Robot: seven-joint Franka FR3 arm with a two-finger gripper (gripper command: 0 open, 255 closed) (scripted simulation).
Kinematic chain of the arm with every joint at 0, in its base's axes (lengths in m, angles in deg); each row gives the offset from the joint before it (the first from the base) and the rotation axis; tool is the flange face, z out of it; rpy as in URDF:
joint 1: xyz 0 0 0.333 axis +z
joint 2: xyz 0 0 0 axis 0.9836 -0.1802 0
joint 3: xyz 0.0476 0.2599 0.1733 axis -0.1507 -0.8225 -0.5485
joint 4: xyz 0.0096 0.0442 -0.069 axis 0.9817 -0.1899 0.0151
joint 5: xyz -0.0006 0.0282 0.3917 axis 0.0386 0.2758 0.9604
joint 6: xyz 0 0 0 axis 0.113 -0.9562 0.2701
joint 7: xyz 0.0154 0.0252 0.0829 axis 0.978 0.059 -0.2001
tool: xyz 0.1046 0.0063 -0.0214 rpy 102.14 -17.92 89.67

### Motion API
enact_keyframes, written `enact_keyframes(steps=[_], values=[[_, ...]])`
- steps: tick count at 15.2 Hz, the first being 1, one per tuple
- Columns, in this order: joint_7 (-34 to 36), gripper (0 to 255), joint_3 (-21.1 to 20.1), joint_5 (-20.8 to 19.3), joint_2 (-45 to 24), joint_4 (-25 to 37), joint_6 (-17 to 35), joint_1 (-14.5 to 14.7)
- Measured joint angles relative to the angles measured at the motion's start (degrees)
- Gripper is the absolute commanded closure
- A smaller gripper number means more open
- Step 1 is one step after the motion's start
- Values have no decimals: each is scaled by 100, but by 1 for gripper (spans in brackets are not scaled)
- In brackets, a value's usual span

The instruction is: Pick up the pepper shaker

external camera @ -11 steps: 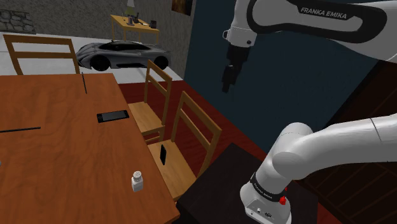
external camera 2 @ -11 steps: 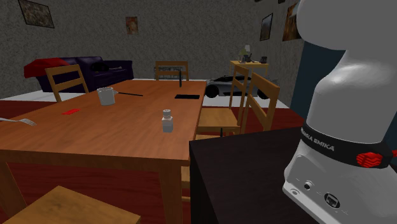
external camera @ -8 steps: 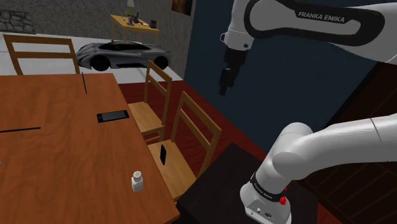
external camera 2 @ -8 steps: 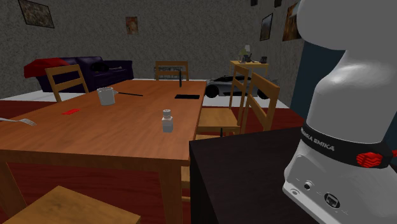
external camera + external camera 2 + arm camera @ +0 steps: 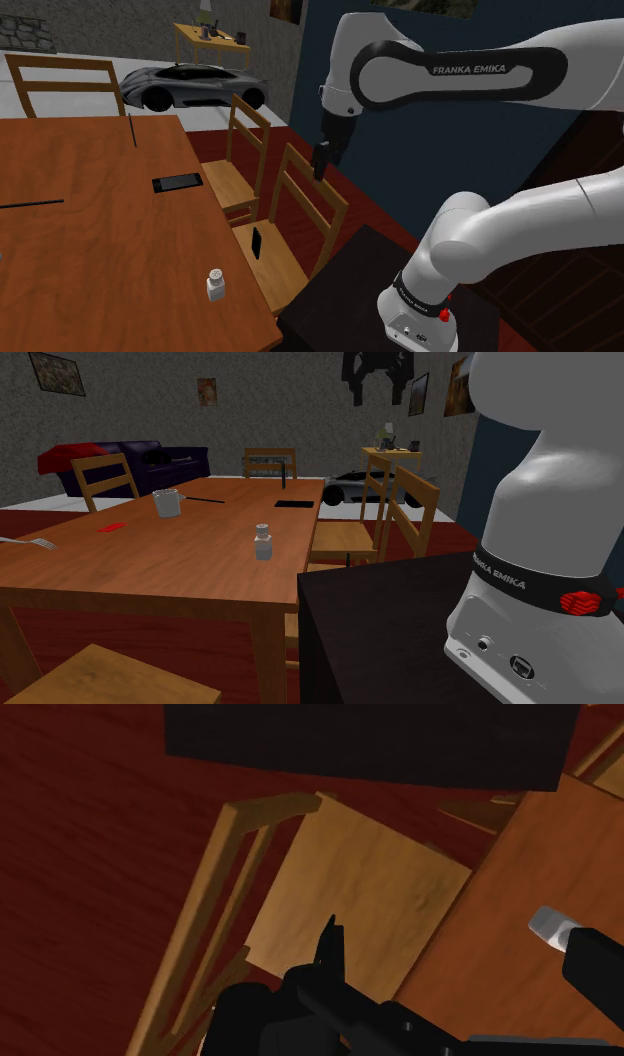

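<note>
Pepper shaker (image 5: 216, 283): small, pale, capped, upright on the wooden table (image 5: 90, 250) close to the edge that faces the chairs. It is untouched and well below the jaws.

Gripper (image 5: 321, 160): high in the air over the nearer chair (image 5: 300, 215), pointing down. In the wrist view the two fingers stand wide apart with nothing held between them, so it is spread and empty.

Wrist view: the shaker's cap (image 5: 552, 926) shows just beside one finger, on its inner side. The chair seat (image 5: 360, 894) lies under the other finger.

Step, as judged: approach phase, before any descent to the grasp.

Next move calls for:
- carrying the hand across from over the chair to over the table, until the shaker sits centred between the fingers
- lowering with the jaws kept wide, then closing on the body below the cap

Risks: clipping the chair back on the way, or tipping the shaker off the edge.
</note>
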Motion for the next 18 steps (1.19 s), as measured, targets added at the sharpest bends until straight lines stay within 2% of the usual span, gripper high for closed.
enact_keyframes(steps=[5, 10, 14, 18], values=[[614, 0, -489, 274, -537, -325, 963, 147], [1281, 0, -1021, 416, -1363, -413, 1983, 226], [1872, 0, -1440, 328, -2152, -336, 2776, 195], [2605, 0, -1826, -79, -3090, -78, 3490, 67]])
